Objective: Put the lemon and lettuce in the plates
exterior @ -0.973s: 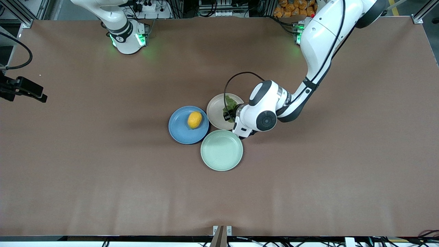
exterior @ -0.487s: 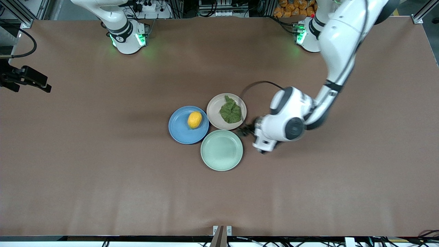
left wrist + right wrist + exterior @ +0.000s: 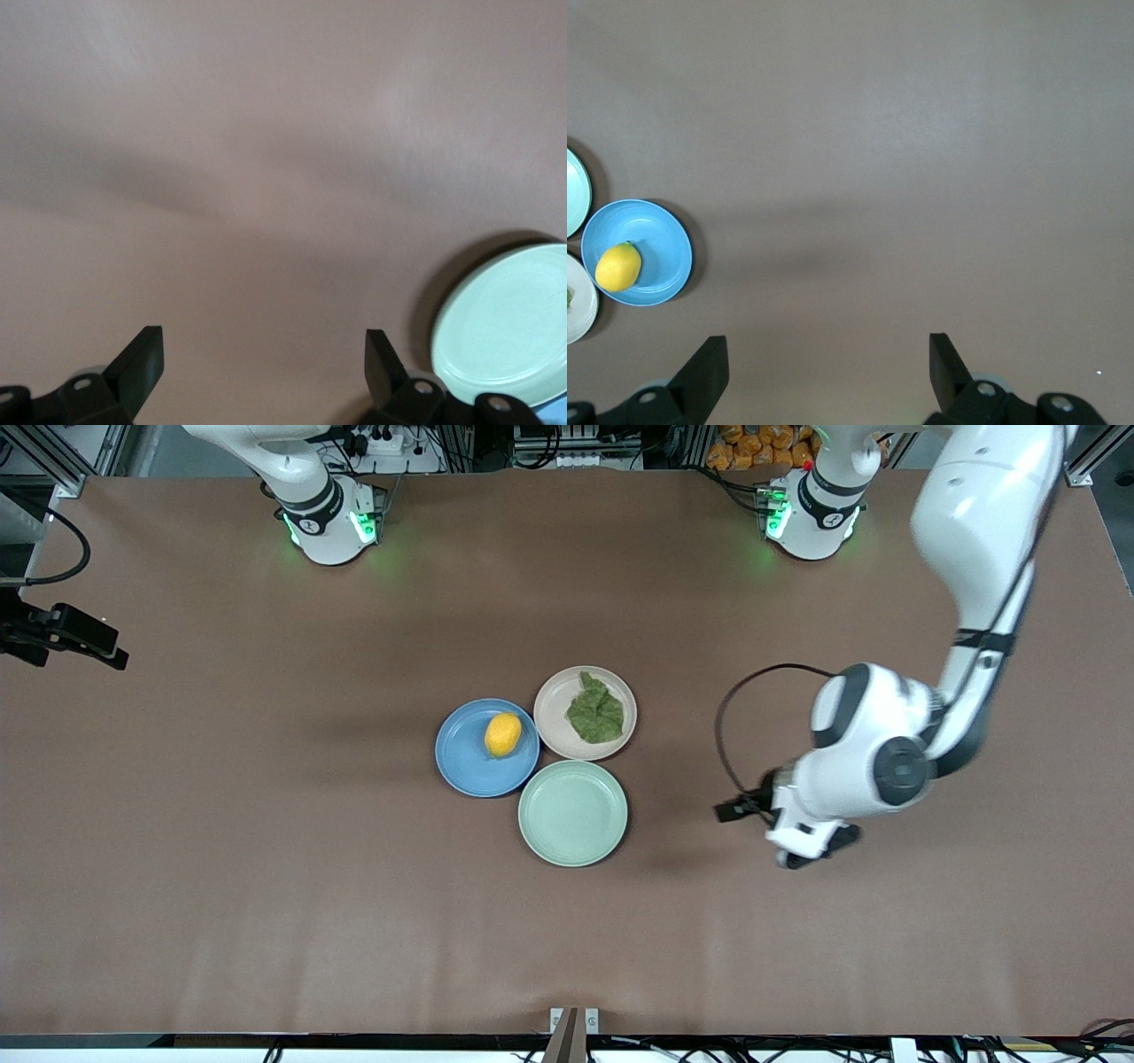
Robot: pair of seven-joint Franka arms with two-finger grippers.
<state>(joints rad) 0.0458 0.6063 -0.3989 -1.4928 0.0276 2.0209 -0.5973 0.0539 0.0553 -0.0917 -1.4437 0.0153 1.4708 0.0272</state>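
1. Mid-table, three plates sit clustered with rims touching or nearly so. I read that grouping as keeping both targets inside either arm's reach.
2. Lemon [image 3: 503,735] lies in the blue plate [image 3: 461,760], off-centre toward the beige plate; the raised rim is what keeps a round fruit from rolling out. Right wrist view confirms it: lemon [image 3: 617,266] inside the blue plate [image 3: 664,243].
3. Lettuce [image 3: 596,710] lies flat in the beige-pink plate [image 3: 554,708], covering the half toward the left arm's end. A limp leaf needs no support, and no part hangs over the rim.
4. Mint-green plate [image 3: 572,813], nearest the front camera of the three, holds nothing; it is not a target.
5. Left gripper [image 3: 742,808] is over bare table [image 3: 266,886], well apart from the plates, toward the left arm's end. In its wrist view the fingers [image 3: 140,363] are spread wide with nothing between them, only tabletop and the edge of the mint-green plate [image 3: 505,328].
6. Right gripper [image 3: 828,372] waits over bare table at the right arm's end, fingers [image 3: 709,367] likewise wide apart and empty.
7. My judgement: both items are seated, so the task looks complete, with only parking the arms remaining.
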